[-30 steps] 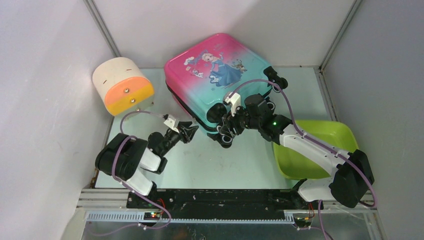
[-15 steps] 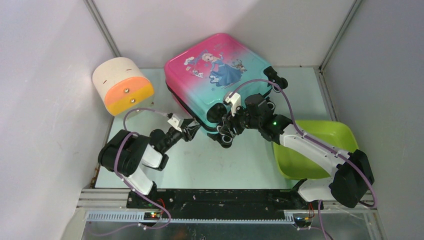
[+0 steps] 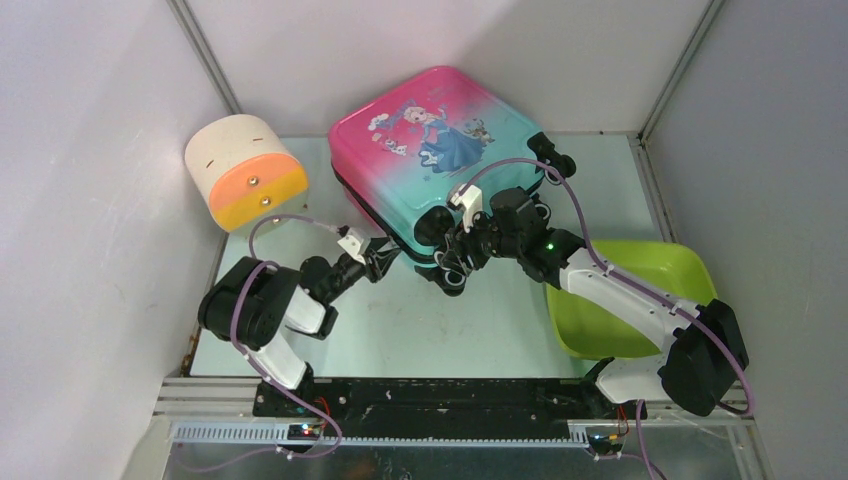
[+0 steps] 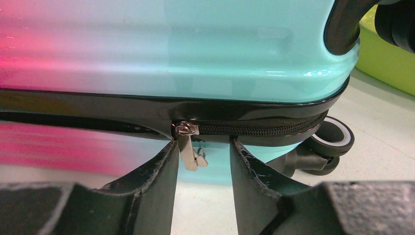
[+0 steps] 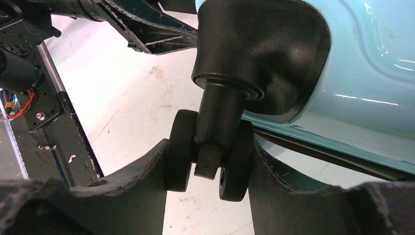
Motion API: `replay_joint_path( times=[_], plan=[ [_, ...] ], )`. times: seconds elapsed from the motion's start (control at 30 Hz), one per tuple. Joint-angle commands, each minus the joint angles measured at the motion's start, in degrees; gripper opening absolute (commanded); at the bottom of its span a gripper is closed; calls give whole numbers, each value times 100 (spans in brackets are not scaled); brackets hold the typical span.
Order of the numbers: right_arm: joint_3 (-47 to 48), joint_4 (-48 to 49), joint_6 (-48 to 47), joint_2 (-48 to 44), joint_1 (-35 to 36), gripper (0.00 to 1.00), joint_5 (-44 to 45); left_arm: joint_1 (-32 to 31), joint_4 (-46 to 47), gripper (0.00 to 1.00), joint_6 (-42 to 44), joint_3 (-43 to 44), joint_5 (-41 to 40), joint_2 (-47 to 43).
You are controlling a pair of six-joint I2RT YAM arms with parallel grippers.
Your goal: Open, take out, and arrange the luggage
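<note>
The luggage (image 3: pixel 430 130), a pink-to-teal hard-shell suitcase, lies flat at the back of the table. My left gripper (image 3: pixel 385 258) is at its near edge, open. In the left wrist view the fingers straddle the metal zip pull (image 4: pixel 190 152), which hangs against the left finger (image 4: pixel 161 166); the other finger stands apart from it. Right of the slider the zip teeth (image 4: pixel 254 128) are closed, and left of it the seam shows a dark gap. My right gripper (image 5: pixel 209 147) is shut on the near corner's black double wheel (image 5: pixel 181 147).
A lime-green tub (image 3: pixel 650 280) sits at the right, partly under my right arm. A cream-and-orange cylinder (image 3: pixel 245 170) lies at the back left. Grey walls close in the left, back and right. Another suitcase wheel (image 4: pixel 335 139) rests on the table.
My left gripper has crept forward and right to the suitcase's zip seam, and its jaws have narrowed slightly. The right arm and the suitcase have not moved.
</note>
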Motion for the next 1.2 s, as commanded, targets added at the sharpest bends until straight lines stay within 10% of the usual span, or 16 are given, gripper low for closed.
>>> replay_joint_path(
  times=[0.0, 0.7, 0.77, 0.9, 1.17],
  plan=[
    [27, 106, -308, 62, 19, 0, -399, -177, 525, 43, 88, 157, 456, -210],
    [27, 226, -203, 191, 37, 0, -461, -382, 519, 0, -864, -122, -27, -516],
    [27, 229, -200, 181, 37, 0, -462, -386, 517, 3, -975, -195, -76, -553],
    [27, 213, -206, 169, 32, 0, -439, -384, 460, 44, -1179, -367, -361, -769],
    [25, 263, -196, 112, 20, 0, -461, -403, -239, 51, -1157, -357, -509, -1401]
  ],
)
